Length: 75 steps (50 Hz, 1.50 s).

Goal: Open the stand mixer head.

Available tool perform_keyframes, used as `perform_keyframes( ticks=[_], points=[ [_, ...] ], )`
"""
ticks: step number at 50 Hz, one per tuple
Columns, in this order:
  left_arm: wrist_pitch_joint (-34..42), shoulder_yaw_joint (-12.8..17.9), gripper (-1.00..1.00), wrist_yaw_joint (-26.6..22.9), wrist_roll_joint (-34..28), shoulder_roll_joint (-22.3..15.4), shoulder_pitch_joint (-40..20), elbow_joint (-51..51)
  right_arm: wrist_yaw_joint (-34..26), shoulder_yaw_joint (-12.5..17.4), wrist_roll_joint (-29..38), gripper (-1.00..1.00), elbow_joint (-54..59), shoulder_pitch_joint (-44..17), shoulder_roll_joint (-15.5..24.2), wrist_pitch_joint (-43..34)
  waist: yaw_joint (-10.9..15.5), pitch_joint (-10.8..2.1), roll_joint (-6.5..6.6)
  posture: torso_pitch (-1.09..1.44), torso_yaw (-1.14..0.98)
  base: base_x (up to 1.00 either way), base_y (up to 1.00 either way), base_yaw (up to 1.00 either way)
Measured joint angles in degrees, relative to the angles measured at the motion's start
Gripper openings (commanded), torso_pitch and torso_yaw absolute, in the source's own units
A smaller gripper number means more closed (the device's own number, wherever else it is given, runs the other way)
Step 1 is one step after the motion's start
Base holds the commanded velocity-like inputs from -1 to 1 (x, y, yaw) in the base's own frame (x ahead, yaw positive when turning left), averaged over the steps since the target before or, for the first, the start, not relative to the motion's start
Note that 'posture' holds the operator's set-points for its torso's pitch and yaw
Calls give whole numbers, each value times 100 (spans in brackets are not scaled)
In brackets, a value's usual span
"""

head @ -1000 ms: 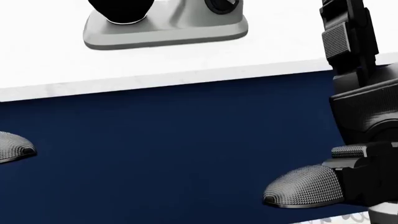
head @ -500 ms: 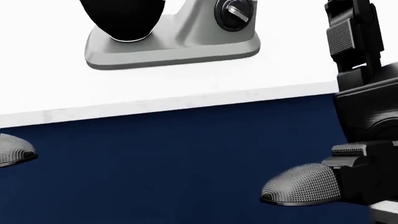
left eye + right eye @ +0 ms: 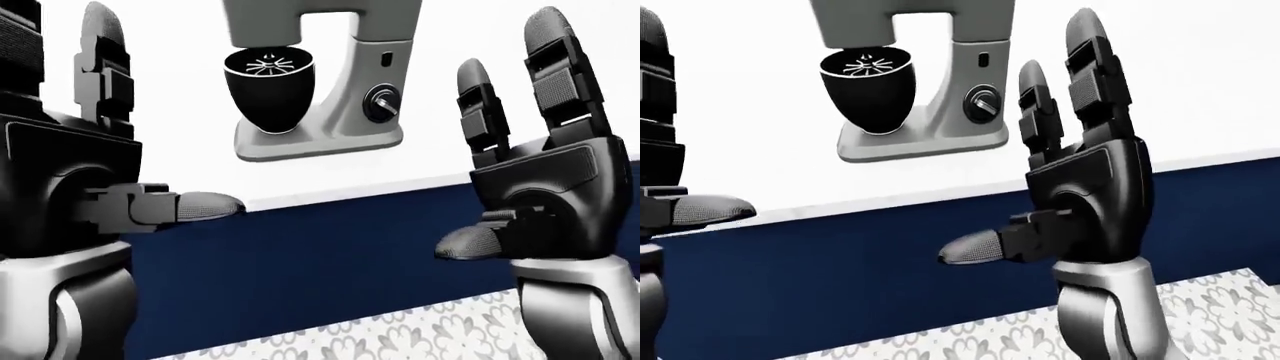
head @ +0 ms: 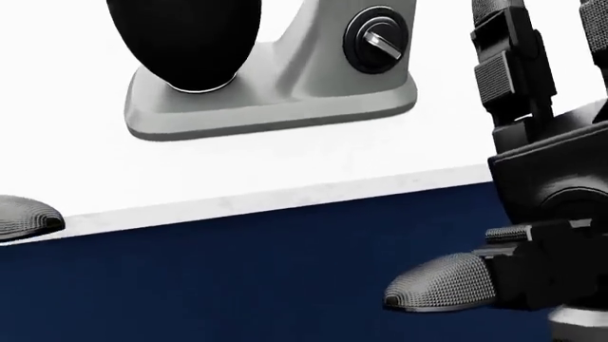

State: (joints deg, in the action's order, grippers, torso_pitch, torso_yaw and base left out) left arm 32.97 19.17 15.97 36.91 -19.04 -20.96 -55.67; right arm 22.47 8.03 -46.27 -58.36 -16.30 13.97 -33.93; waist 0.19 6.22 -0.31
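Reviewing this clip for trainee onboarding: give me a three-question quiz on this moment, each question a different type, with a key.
1. True or false: the stand mixer head is tilted up and open.
2. Multiple choice: the left robot hand is A) gripping the black bowl B) open, touching nothing C) turning the knob.
3. Fill in: the mixer stands on a white counter above a dark ____ cabinet face.

Key: 1 false, the head sits down over the bowl. 2 B; the right robot hand is open too. 3 blue.
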Motion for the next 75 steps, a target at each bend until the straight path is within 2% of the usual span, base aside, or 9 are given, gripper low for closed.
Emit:
perform_keyframes(
  ticks=[4, 6, 15, 20, 37, 41, 47, 56, 75],
  points=[
    [-26, 61, 100, 13, -15, -59, -169, -78, -47, 28, 101, 100, -113, -139, -1, 38, -16, -259, 77, 0, 0, 0, 0, 0],
    [-87, 42, 100, -14, -3, -55, -177, -110, -43, 62, 121, 100, -124, -132, -7, 98, -28, -252, -93, 0, 0, 0, 0, 0],
    [62, -60, 100, -30, 33, -7, -89, -54, 57, 166, 27, 100, -19, -47, 27, 61, -134, -55, 135, 0, 0, 39, 0, 0],
    [-122, 34, 100, -38, 4, -53, -195, -177, -20, 78, 116, 100, -156, -176, 11, 151, -123, -382, 217, 0, 0, 3, 0, 0],
    [-5, -18, 100, -16, 16, -11, -104, -98, 42, 56, -10, 100, -51, -65, 39, 59, 10, -388, 34, 0, 0, 2, 0, 0],
    [22, 13, 100, 3, 8, -21, -70, -76, 56, 116, -144, 100, -76, -62, 16, 56, 35, -93, -64, 0, 0, 92, 0, 0],
    [-122, -6, 100, -26, 5, -29, -184, -174, -86, 50, 163, 100, -106, -93, -61, 94, 47, -371, -187, 0, 0, 17, 0, 0],
    [44, -46, 100, -44, -13, -1, -117, -49, -103, 55, 226, 100, -20, -10, -42, -31, -11, -231, 88, 0, 0, 0, 0, 0],
    [-16, -53, 100, -109, -155, 5, -107, -78, -213, 20, 228, 100, -52, 85, -98, -12, -17, -363, -4, -1, 0, 0, 0, 0]
  ],
)
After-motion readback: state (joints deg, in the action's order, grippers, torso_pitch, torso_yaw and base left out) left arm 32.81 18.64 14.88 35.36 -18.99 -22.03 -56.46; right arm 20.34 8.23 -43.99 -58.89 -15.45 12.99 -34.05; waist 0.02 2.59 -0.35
